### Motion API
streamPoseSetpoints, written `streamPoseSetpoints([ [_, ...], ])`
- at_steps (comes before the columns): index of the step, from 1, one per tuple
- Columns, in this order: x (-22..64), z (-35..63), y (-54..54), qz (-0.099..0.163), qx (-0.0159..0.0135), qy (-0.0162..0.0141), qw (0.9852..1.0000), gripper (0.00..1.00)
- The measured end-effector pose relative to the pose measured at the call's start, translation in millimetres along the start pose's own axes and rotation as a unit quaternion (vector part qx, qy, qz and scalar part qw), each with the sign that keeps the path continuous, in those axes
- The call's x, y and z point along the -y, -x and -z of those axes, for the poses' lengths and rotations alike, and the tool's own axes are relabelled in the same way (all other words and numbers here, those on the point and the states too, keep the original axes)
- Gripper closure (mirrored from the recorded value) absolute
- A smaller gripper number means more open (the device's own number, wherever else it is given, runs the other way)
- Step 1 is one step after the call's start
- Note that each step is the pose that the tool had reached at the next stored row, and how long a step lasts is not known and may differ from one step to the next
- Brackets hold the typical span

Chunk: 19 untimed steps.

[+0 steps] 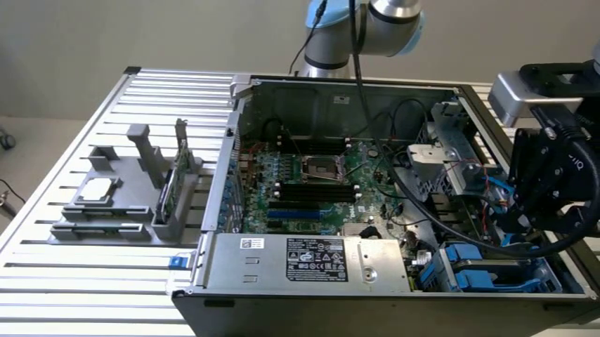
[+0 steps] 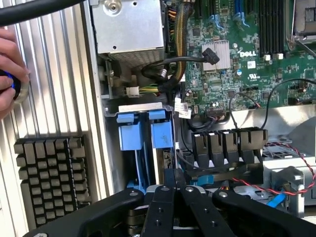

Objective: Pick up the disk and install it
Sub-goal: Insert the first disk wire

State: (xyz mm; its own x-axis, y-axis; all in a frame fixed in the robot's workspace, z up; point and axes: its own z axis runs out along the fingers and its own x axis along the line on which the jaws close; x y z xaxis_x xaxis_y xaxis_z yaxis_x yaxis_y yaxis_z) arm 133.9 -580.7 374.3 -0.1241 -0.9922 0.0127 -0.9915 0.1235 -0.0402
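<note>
**Pincer closed over the drive bay, with the disk just ahead of its tips.**

We see the pincer [image 2: 175, 174] with its 2 fingers pressed together and nothing between them, hanging over the drive-bay corner of the open computer case [image 1: 281, 95]. The disk [image 2: 161, 132] stands in the bay just beyond the fingertips, with its blue carrier front showing. A 2nd blue carrier [image 2: 130, 132] stands right beside it, slightly farther from the pincer. We cannot tell whether the tips touch the disk. Past the bay, farther from the pincer, lies the green motherboard [image 2: 247, 64]. Outside the case wall, off to the side of the pincer, a black keyboard lies on the slatted table [image 2: 54, 74]. A person's hand [image 2: 10, 69] reaches in over the slats.
</note>
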Motion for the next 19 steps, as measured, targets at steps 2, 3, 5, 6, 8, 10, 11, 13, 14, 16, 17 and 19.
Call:
streamPoseSetpoints([
  [2, 0.0, 0.0, 0.0, -0.014, 0.0006, 0.0003, 0.9999, 0.89],
  [3, 0.0, 0.0, 0.0, -0.021, 0.001, 0.0005, 0.9998, 0.89],
  [5, 0.0, -0.1, 0.0, -0.034, 0.002, 0.0009, 0.9994, 0.89],
  [6, 0.0, -0.1, 0.0, -0.041, 0.0024, 0.001, 0.9991, 0.89],
  [8, 0.0, -0.1, 0.0, -0.055, 0.0035, 0.0014, 0.9985, 0.89],
  [10, 0.0, -0.2, 0.0, -0.069, 0.0047, 0.0019, 0.9976, 0.89],
  [11, 0.0, -0.2, 0.0, -0.075, 0.0054, 0.0021, 0.9971, 0.89],
  [13, 0.0, -0.4, 0.0, -0.089, 0.0068, 0.0025, 0.996, 0.89],
  [14, 0.0, -0.5, 0.0, -0.096, 0.0076, 0.0028, 0.9953, 0.89],
  [16, 0.0, -0.7, 0.0, -0.11, 0.009, 0.0032, 0.9939, 0.89],
  [17, 0.0, -0.8, 0.0, -0.116, 0.0097, 0.0034, 0.9931, 0.89],
  [19, 0.0, -1.2, 0.0, -0.13, 0.0111, 0.0039, 0.9914, 0.89],
])
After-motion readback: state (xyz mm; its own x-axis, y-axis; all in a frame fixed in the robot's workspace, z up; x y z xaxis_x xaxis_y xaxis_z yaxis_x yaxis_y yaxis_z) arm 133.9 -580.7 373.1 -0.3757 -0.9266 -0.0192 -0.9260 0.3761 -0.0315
